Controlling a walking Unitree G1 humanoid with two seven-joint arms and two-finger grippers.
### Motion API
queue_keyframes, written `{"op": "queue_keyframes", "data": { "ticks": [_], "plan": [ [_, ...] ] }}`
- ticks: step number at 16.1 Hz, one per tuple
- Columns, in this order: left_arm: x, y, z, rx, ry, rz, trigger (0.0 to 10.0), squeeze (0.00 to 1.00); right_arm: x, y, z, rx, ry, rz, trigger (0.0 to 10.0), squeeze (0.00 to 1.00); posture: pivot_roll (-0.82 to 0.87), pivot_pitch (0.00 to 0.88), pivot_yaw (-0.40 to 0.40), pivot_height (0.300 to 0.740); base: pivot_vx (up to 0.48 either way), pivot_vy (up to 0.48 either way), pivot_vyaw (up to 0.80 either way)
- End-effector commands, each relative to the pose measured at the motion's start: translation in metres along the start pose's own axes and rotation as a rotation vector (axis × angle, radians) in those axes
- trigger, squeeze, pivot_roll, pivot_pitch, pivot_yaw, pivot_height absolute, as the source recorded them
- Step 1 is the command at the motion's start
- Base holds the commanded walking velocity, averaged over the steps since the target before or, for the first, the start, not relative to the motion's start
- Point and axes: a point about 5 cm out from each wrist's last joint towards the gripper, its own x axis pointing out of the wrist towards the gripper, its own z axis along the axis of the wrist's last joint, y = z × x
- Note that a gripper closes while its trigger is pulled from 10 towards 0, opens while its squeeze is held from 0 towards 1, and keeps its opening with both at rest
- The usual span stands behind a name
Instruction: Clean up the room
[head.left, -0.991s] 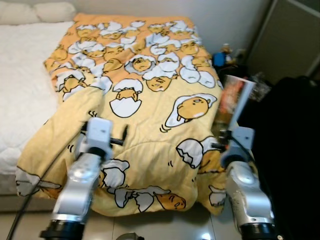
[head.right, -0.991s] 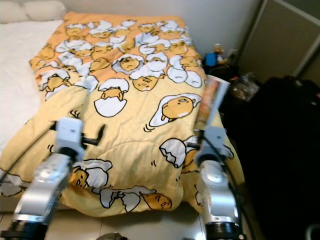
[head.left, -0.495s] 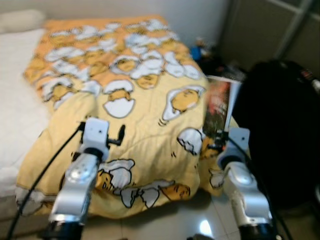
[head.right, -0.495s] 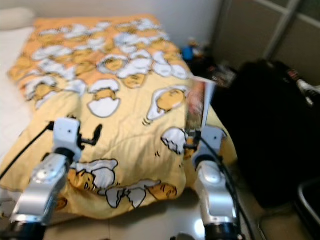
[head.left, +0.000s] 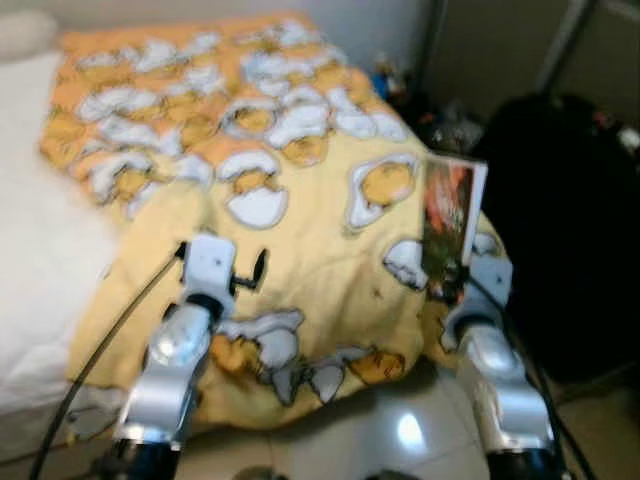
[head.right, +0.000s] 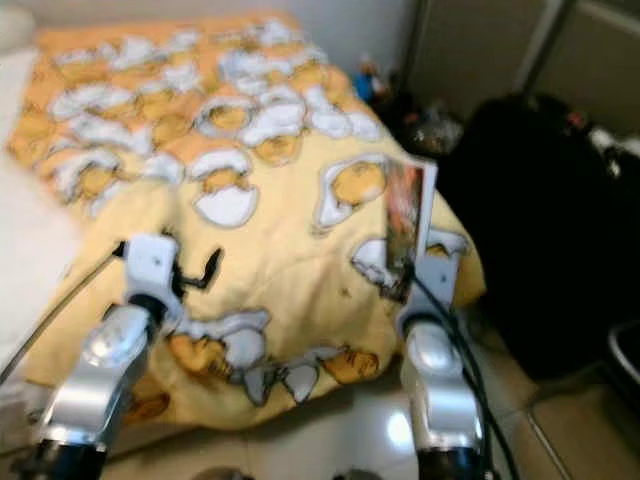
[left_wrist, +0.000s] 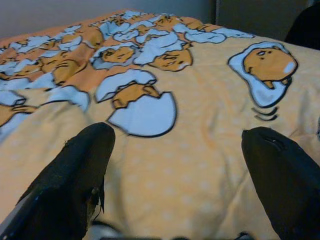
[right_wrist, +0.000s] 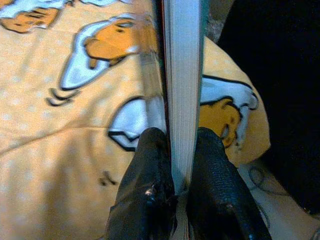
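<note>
A book (head.left: 452, 224) with a dark red and orange cover stands upright in my right gripper (right_wrist: 181, 150), which is shut on its lower edge; its white page block (right_wrist: 183, 75) runs between the two black fingers. It hangs over the right corner of the bed. My left gripper (left_wrist: 180, 165) is open above the yellow egg-and-chick blanket (head.left: 300, 180), nothing between its fingers (left_wrist: 75, 175). The left arm (head.left: 185, 340) hovers over the blanket's front part.
White bedding (head.left: 40, 230) lies to the left of the blanket. A large black mass (head.left: 560, 200) stands right of the bed, with small clutter (head.left: 430, 110) behind it by the wall. Glossy tiled floor (head.left: 400, 430) shows below the bed's foot.
The view has swung and blurred as I move; the bed's far end now sits further left. The right gripper still holds the book upright; the left stays open.
</note>
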Motion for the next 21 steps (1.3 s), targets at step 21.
{"op": "queue_keyframes", "data": {
  "ticks": [21],
  "plan": [
    [0.0031,0.0105,0.0020,0.015,0.000,0.037,10.0,0.00,0.0064,0.0093,0.0234,0.006,-0.096,0.049,10.0,0.00,0.03,0.000,0.003,0.740,0.000,0.447,0.00]
  ]
}}
